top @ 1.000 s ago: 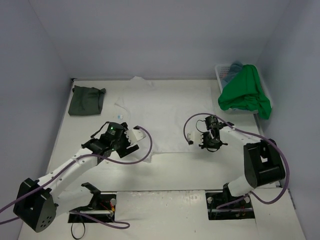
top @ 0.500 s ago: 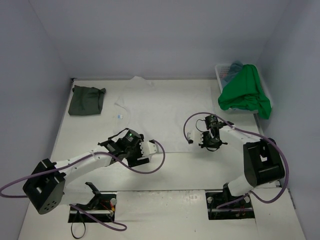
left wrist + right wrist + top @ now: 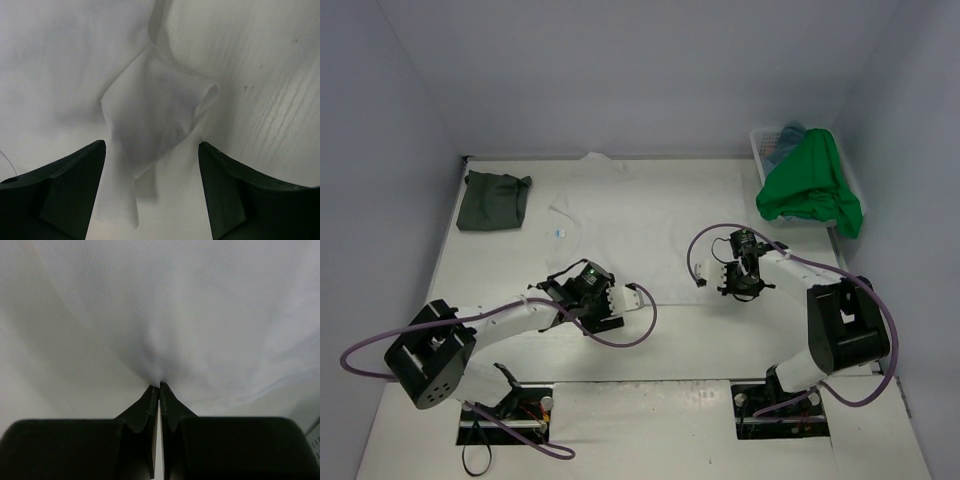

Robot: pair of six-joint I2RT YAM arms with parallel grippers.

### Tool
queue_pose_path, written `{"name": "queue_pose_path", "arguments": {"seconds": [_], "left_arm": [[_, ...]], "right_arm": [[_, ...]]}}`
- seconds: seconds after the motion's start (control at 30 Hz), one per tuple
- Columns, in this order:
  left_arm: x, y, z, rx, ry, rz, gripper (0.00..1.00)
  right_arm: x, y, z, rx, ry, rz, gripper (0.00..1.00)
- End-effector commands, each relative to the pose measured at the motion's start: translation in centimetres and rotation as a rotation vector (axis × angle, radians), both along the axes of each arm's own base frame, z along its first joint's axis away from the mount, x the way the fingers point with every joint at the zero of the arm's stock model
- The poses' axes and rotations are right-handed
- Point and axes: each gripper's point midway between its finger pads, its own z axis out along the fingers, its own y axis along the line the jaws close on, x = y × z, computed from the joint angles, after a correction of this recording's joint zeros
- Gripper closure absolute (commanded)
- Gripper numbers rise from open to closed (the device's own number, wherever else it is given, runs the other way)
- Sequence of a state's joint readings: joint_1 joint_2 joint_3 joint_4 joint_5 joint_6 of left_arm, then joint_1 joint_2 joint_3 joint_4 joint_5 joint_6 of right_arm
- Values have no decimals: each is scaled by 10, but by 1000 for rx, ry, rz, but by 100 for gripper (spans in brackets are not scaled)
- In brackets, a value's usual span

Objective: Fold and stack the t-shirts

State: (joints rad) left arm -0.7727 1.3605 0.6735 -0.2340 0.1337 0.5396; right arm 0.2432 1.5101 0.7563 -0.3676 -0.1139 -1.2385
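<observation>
Working on the white plain cloth t-shirt (image 3: 650,225), spread flat mid-table (image 3: 670,345) so that halves can be folded over cleanly. Pinching its near hem at 4 o'clock of the shirt with the right gripper (image 3: 738,283), jaws pressed together on a small tuck of fabric. Probably gripping there to lift that corner without dragging the rest.

Hovering the left gripper (image 3: 608,305) at 7 o'clock of the shirt, just over the other hem corner, jaws spread wide and holding nothing. Framing between its dark fingers (image 3: 70,190) a rumpled, turned-over flap of white cloth, apparently the matching corner to take so both ends of the hem rise together.

Keeping the dark grey-green cloth t-shirt (image 3: 493,200) folded at 10 o'clock of the table, likely as the base of the stack. Leaving the bright green cloth t-shirt (image 3: 810,190) draped over the white plastic lattice basket (image 3: 757,142) at 2 o'clock, with the dull teal-blue cloth t-shirt (image 3: 790,132) tucked behind it, neither yet folded.
</observation>
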Motion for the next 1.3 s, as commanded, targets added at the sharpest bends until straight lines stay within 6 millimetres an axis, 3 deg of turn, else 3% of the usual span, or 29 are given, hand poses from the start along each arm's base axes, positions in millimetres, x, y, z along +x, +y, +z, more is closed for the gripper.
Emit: {"name": "queue_pose_path", "arguments": {"seconds": [0.0, 0.03, 0.13, 0.17, 0.33, 0.63, 0.87, 1.07, 1.27], "left_arm": [[7, -17, 13, -60, -23, -10, 32], [6, -16, 12, -49, -14, -12, 45], [5, -16, 17, -49, -7, -6, 67], [5, -16, 19, -48, -6, -6, 81], [5, -9, 30, -33, -28, 4, 97], [5, 7, 71, 3, -69, -29, 100], [21, 11, 111, -36, -92, -47, 100], [41, 19, 119, -58, -28, -29, 100], [72, 23, 109, -43, 25, -8, 100]], "right_arm": [[6, 2, 18, 13, -36, 1, 100], [6, 1, 18, 12, -40, -1, 100], [5, 1, 16, 14, -31, 0, 100], [5, 1, 16, 15, -28, -1, 100], [5, 3, 13, 24, -16, -4, 100], [13, -2, 27, 19, -67, -3, 100], [34, -4, 53, 47, -145, -10, 100], [61, 2, 68, 77, -185, -13, 100], [80, 9, 66, 97, -173, -11, 100]]}}
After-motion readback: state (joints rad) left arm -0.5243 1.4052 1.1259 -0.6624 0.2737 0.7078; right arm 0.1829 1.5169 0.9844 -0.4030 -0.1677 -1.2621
